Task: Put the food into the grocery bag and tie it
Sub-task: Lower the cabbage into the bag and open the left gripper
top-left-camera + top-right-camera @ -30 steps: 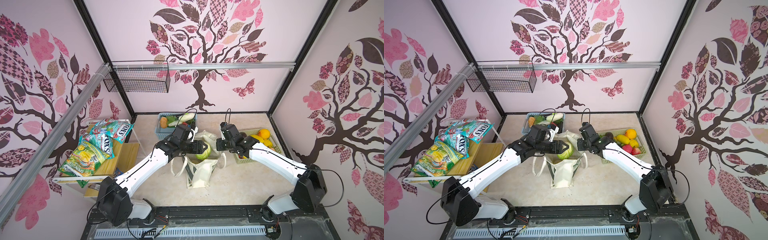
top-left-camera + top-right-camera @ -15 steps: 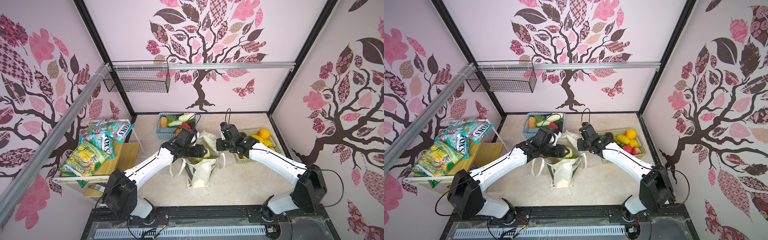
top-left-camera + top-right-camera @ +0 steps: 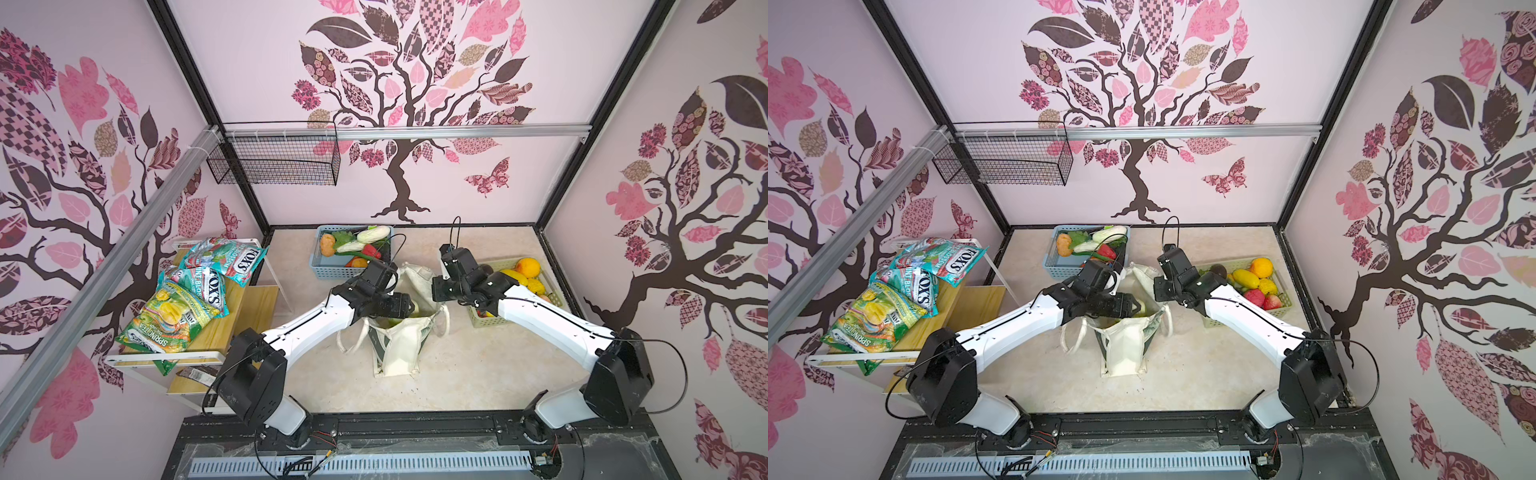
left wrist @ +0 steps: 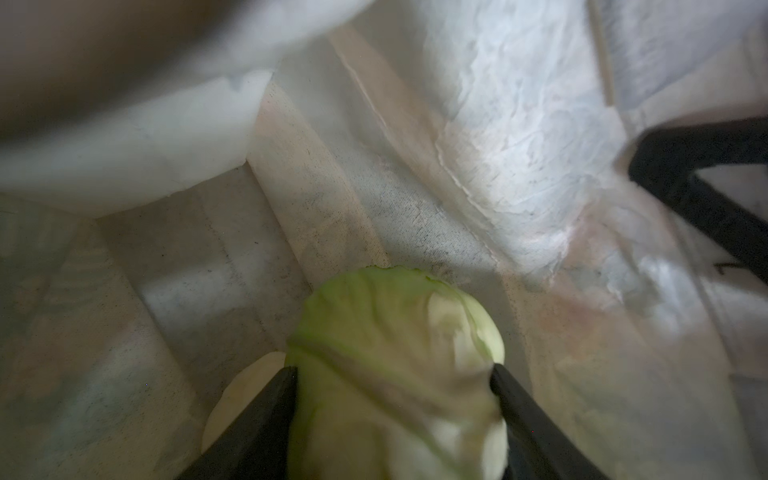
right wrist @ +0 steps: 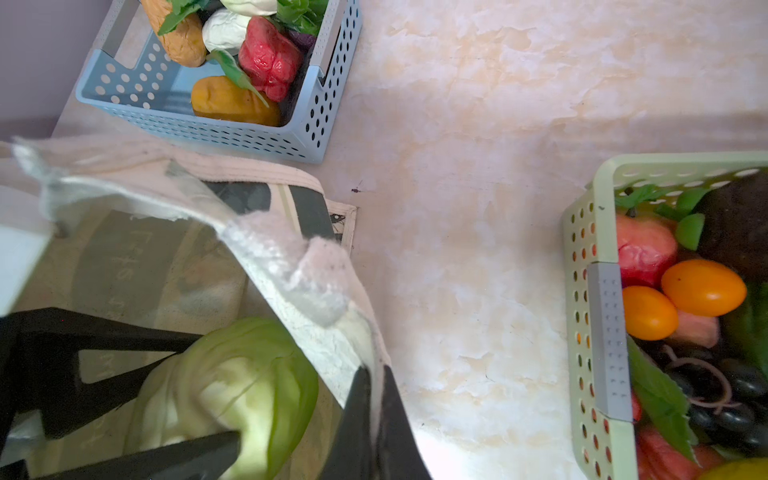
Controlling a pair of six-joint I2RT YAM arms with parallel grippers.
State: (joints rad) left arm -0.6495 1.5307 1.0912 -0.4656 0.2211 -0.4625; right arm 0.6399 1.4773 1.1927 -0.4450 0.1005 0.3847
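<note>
**CABBAGE HELD IN BAG MOUTH; BAG RIM PINCHED**

The left fingers (image 4: 257,424) were spread around a pale green cabbage (image 4: 395,316) and grasped it on two opposite sides. The cabbage was inside the mouth of the cream bag (image 3: 399,345), with the bag's inner cloth walls around it. Whether the cabbage touched the bottom of the bag could not be determined.

The right fingers (image 5: 397,432) were clenched on the rim of the bag, with a fold of cloth pinched between them. That part of the rim was lifted, and the mouth of the bag stood open.

The bag stood upright on the tabletop (image 3: 478,374) between the two arms. Its handles (image 3: 344,340) hung down its outer walls.

A blue basket (image 3: 332,270) holding vegetables stood close behind the bag, toward the back wall. A green basket (image 5: 598,232) holding fruit stood beside the bag on the right-arm side. Bare tabletop showed between the bag and the green basket.
</note>
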